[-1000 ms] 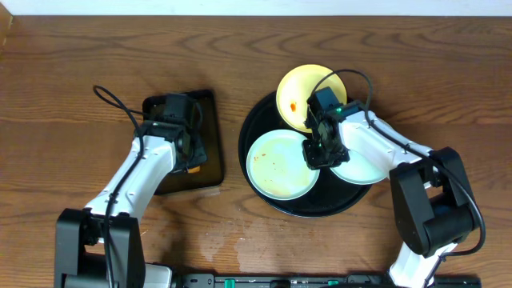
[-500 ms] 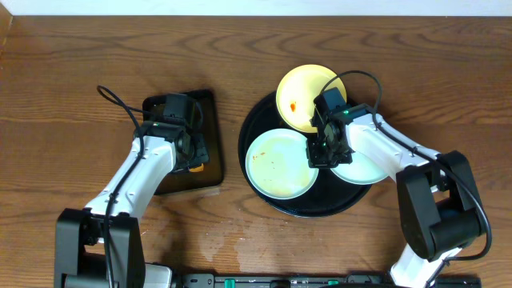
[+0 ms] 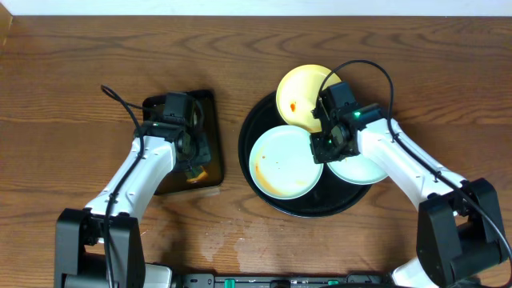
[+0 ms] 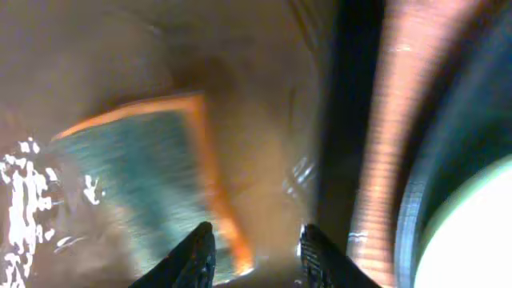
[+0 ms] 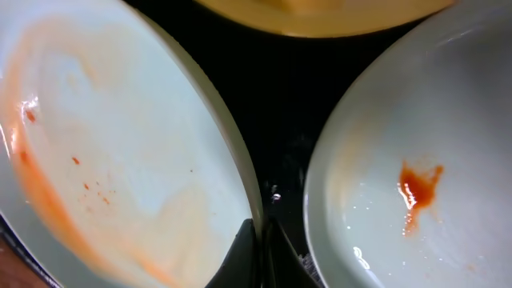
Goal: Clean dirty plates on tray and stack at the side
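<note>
Everything below is placed relative to the round black tray (image 3: 312, 206).

- Your right gripper (image 3: 322, 149) is over the tray's middle, in the gap between the two mint plates. In the wrist view its fingers (image 5: 244, 240) are nearly together, pinched on the rim of the first mint plate (image 5: 120, 160).
- The first mint plate (image 3: 280, 164) sits in the tray on the side toward the rectangular tray (image 3: 208, 104). An orange smear runs along its outer edge, with a few specks further in. You can't tell from these views whether it is lifted off the tray floor.
- The second mint plate (image 3: 360, 170) lies in the tray on the opposite side, partly under your right arm. It has one red-orange blob (image 5: 420, 188). It is close to the first plate, and black tray floor shows between them.
- The yellow plate (image 3: 300, 92) is at the tray's far edge, overlapping the rim, with a small orange spot on it.
- Your left gripper (image 3: 192, 160) is well off the tray, over the rectangular tray. The wrist view is blurred, but the fingers (image 4: 200, 252) are apart with nothing between them.
- The sponge (image 4: 144, 184), green face with an orange edge, lies just ahead of that finger. Whether they touch is not clear.

All three plates are in the tray.
</note>
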Available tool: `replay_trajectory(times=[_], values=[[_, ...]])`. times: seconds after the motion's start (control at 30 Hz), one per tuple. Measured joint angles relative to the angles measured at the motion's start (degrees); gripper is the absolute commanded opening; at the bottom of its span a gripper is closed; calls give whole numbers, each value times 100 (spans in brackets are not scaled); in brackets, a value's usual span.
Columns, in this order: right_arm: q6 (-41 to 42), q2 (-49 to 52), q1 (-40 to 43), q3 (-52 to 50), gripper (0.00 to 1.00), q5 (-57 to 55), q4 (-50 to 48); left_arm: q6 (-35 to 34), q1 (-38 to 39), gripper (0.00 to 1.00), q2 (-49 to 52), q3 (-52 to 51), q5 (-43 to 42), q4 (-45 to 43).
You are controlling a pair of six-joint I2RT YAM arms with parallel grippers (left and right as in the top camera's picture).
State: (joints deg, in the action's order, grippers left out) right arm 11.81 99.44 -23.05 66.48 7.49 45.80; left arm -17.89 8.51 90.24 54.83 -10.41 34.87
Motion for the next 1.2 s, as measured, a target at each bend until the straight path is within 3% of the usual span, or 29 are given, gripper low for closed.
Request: replay_trajectory(times=[0.17, 0.33, 0.67, 1.2], values=[[-144, -120, -68, 0, 1, -42, 4, 74, 66, 49, 0, -4, -979, -614], [-203, -396, -76, 0, 1, -96, 46, 127, 361, 50, 0, -7, -1456, -1174], [-511, -748, -96, 0, 1, -555, 52, 205, 1010, 51, 0, -7, -1668, -1731], [-964, -780, -361, 0, 1, -455, -103, 1504, 1342, 44, 1034, -9, -1825, -3082]])
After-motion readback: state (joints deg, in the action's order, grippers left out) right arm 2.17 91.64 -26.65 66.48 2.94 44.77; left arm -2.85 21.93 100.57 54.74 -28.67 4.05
